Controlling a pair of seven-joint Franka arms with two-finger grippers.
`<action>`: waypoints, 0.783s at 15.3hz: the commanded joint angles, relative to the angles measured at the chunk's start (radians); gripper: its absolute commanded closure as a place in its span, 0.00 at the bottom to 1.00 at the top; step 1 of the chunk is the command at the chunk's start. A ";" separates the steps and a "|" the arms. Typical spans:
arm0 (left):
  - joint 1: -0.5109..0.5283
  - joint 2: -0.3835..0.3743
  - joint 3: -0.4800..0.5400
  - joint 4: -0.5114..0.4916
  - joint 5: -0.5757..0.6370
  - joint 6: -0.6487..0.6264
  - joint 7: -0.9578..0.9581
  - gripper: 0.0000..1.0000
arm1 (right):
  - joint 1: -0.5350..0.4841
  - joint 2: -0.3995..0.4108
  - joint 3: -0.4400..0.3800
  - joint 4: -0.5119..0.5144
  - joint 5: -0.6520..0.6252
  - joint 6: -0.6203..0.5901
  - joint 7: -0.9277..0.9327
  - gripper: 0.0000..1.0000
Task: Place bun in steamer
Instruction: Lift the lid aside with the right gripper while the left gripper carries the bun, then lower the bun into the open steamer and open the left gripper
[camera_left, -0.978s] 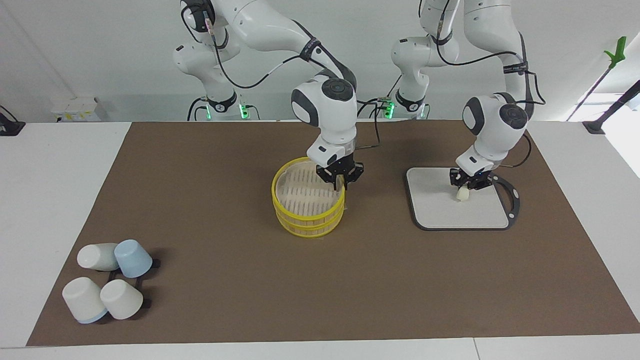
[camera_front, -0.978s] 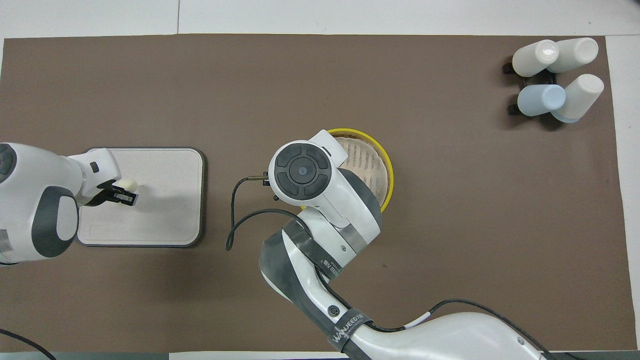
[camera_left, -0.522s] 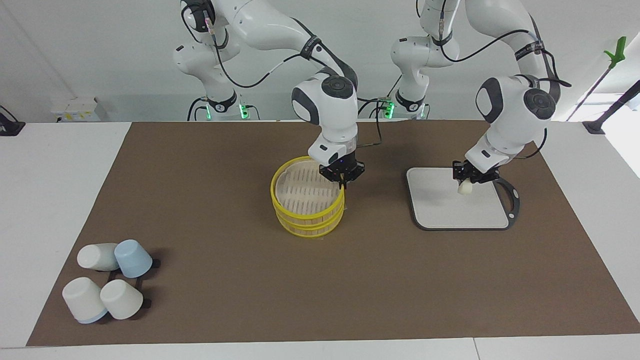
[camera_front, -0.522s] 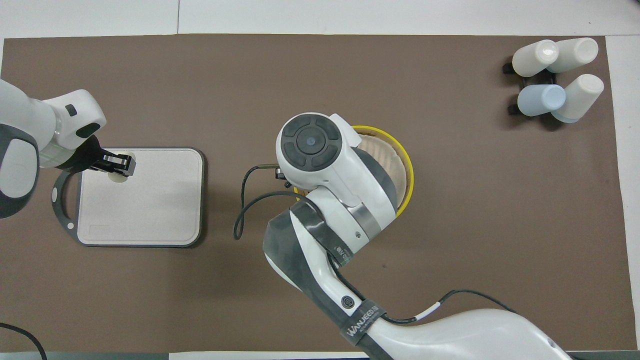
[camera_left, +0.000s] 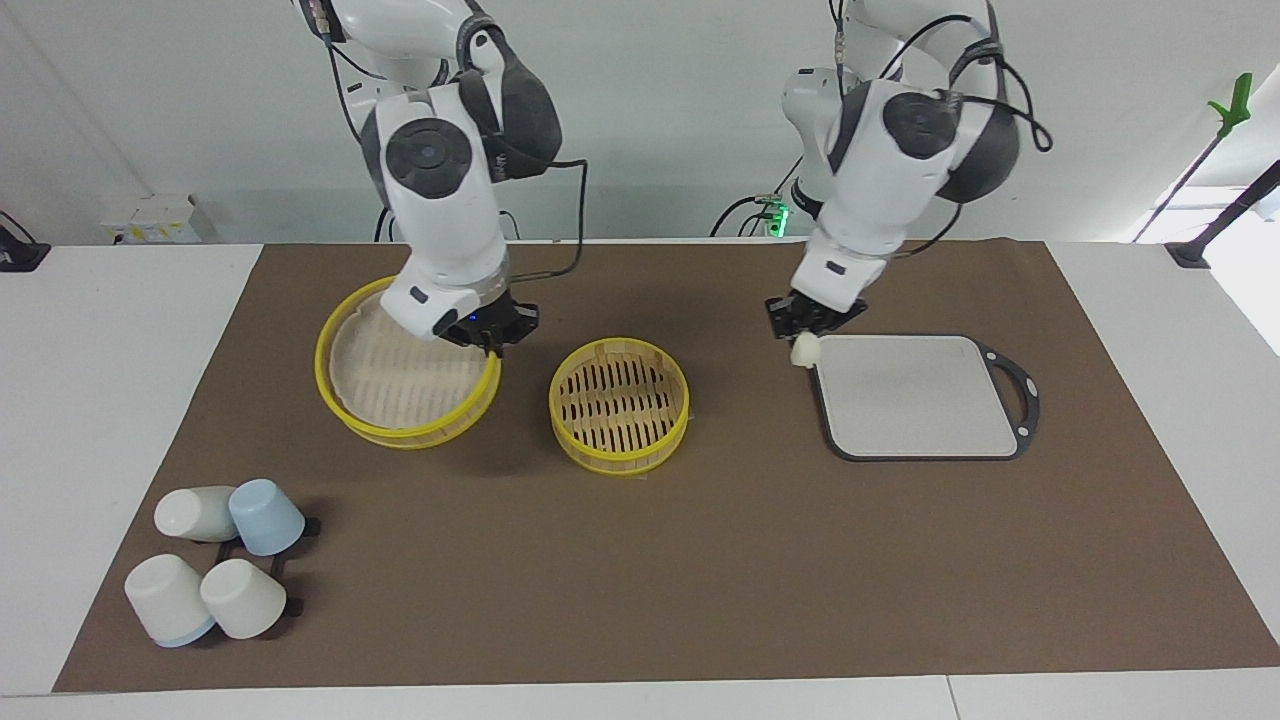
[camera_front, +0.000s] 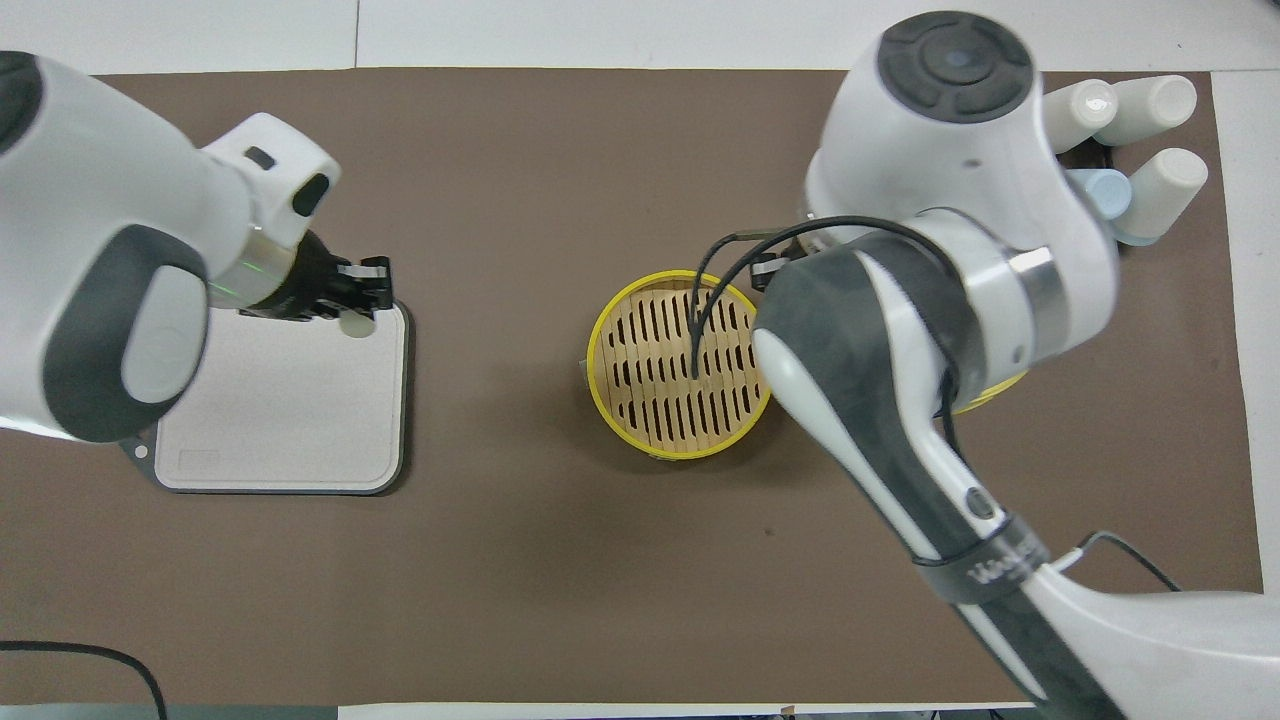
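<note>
A white worktop (camera_left: 120, 400) is covered across most of its width by a brown mat (camera_left: 700, 560). A plain pale wall (camera_left: 650, 100) rises at the robots' end. A small white box (camera_left: 150, 218) sits near that wall. A green-tipped rod (camera_left: 1215, 140) leans by a brightly lit patch (camera_left: 1250, 270) at the left arm's end.

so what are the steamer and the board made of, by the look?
Steamer: likely bamboo or pale wood, matte slotted slats, with a glossy yellow rim that could be plastic or paint. Board: probably plastic, matte off-white face with a dark grey edge and black loop handle.
</note>
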 joint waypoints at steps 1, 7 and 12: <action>-0.118 0.076 0.018 0.012 0.004 0.135 -0.134 0.86 | -0.033 -0.018 0.013 -0.033 -0.063 -0.050 -0.066 1.00; -0.236 0.223 0.021 -0.043 0.051 0.336 -0.240 0.85 | -0.087 -0.046 0.013 -0.099 -0.092 -0.038 -0.197 1.00; -0.244 0.252 0.020 -0.068 0.056 0.390 -0.245 0.67 | -0.093 -0.050 0.014 -0.109 -0.092 -0.024 -0.199 1.00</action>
